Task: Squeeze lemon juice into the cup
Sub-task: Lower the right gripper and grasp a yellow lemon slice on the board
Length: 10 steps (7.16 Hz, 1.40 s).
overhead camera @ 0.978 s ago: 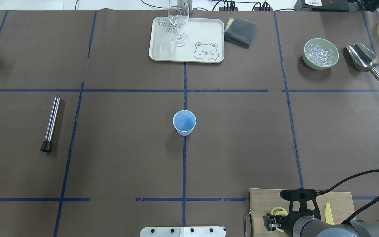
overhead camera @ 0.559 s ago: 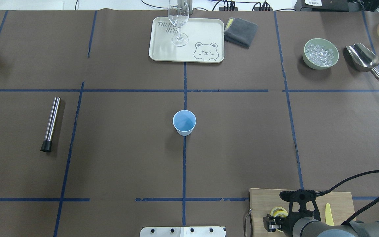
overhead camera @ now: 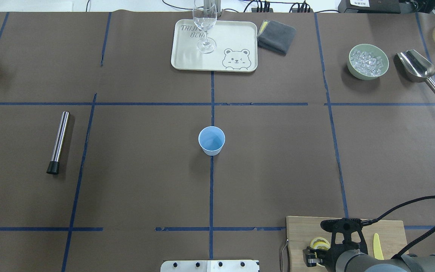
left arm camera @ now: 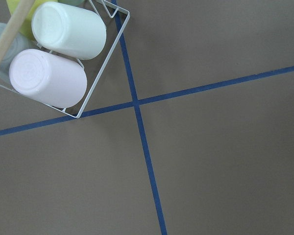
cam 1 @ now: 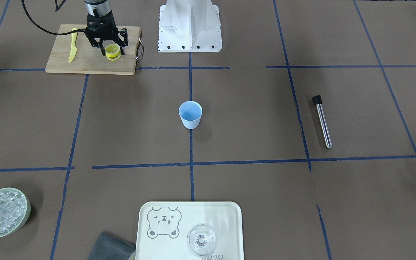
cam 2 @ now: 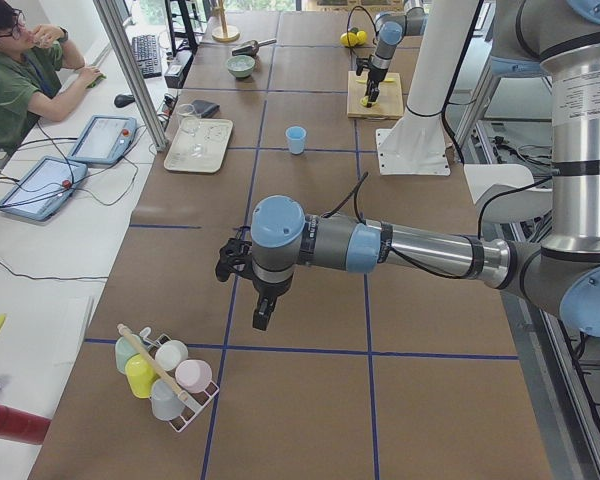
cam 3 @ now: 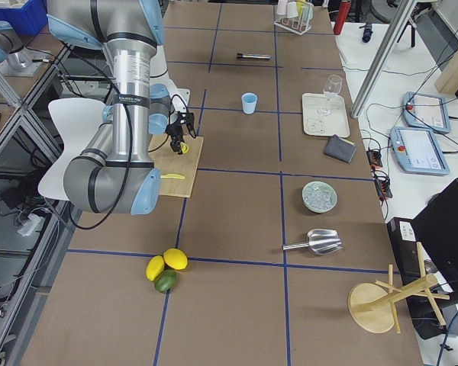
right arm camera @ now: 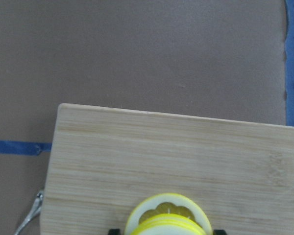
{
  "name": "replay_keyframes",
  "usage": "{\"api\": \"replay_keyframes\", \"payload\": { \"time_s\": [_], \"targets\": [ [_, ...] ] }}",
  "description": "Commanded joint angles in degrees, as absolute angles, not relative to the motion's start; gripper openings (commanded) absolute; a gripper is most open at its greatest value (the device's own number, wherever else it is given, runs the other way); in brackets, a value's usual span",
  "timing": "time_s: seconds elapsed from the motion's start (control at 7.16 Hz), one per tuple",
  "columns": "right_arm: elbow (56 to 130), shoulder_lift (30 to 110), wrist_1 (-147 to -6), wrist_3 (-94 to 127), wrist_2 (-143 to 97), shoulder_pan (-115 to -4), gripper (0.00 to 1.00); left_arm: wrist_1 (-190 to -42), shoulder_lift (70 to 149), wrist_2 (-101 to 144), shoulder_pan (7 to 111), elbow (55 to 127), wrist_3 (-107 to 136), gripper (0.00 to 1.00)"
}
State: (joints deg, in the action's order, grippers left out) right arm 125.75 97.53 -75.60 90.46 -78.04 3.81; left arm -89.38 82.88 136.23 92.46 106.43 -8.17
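- Right gripper is low over the cutting board, at the near-right corner of the table on the robot's side.
- Its jaws are spread and straddle the lemon. In the right wrist view a dark fingertip shows on each side of the slice, with a thin gap to the rind, so nothing is gripped.
- The lemon is the top slice of a small stack, lying flat on the board near the edge that has the metal handle.
- A yellow knife lies on the same board, on the far side of the gripper from the handle.
- The cup stands upright at the table centre on a blue tape line, well apart from the board. Its mouth is open.
- Left gripper hangs over bare table near the rack of coloured cups. Only the side view shows it, and its jaws are wide open.
- The bowl of ice and the tray with a glass sit along the far edge.
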Motion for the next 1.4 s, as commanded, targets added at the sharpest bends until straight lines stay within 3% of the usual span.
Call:
{"api": "replay_keyframes", "payload": {
  "time_s": [0.0, 0.14, 0.84, 1.26],
  "targets": [
    [126.1, 97.5, -75.6, 90.4, -78.0, 3.6, 0.12, -89.4, 82.9, 136.2, 92.5, 106.5, -8.2, 1.00],
    [127.3, 97.6, -75.6, 90.4, -78.0, 3.4, 0.06, -89.4, 83.0, 136.2, 92.5, 106.5, -8.2, 1.00],
    [135.5, 97.6, -78.8, 89.9, -81.1, -1.8, 0.06, -89.4, 83.0, 136.2, 92.5, 106.3, -8.2, 1.00],
    [136.4, 90.4, -86.8, 88.6, -90.2, -9.5, 0.06, -89.4, 83.0, 136.2, 92.5, 106.2, -8.2, 1.00]
  ]
}}
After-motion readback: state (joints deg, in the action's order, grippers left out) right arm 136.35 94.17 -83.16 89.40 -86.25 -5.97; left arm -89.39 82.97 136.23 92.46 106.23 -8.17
